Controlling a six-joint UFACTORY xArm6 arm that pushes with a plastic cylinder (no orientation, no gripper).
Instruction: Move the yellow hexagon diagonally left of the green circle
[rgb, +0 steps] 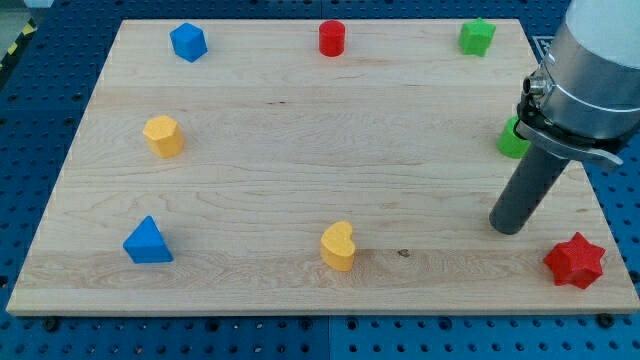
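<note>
**A:** What sits closest to the camera?

**B:** Along the view's bottom edge of the desk (300, 290): a blue triangle (148, 242) at the left, a yellow heart (338, 246) in the middle, a red star (575, 260) at the right corner.

**A:** And the yellow hexagon?

**B:** The yellow hexagon (163, 135) stands on the view's left side, about mid-height, well apart from every other block. Nothing touches it.

**A:** Which way does it point?

**B:** I'd not claim much. It is a squat, near-regular block standing upright, so no long axis shows. A flat face may look toward the view's bottom right, but that is hard to tell.

**A:** Outward from there?

**B:** A blue cube lies above it near the top edge, then a red cylinder (332, 38) at top centre and a green star (477, 36) at top right. The green circle (514, 138) is at the right edge, partly hidden behind the rod.

**A:** Where is the rod's end?

**B:** My tip (508, 229) rests on the desk at the right, below the green circle and to the upper left of the red star, touching neither as far as I can see. There are no jaws on this rig, so nothing to be apart or together.

**A:** So which step is this?

**B:** I judge the approach has not begun. The tip is across the whole desk from the hexagon. Next it would need to travel to the hexagon's left side, keeping clear of the heart, then push rightward across the open middle, stopping diagonally left of the circle without nudging it.
</note>
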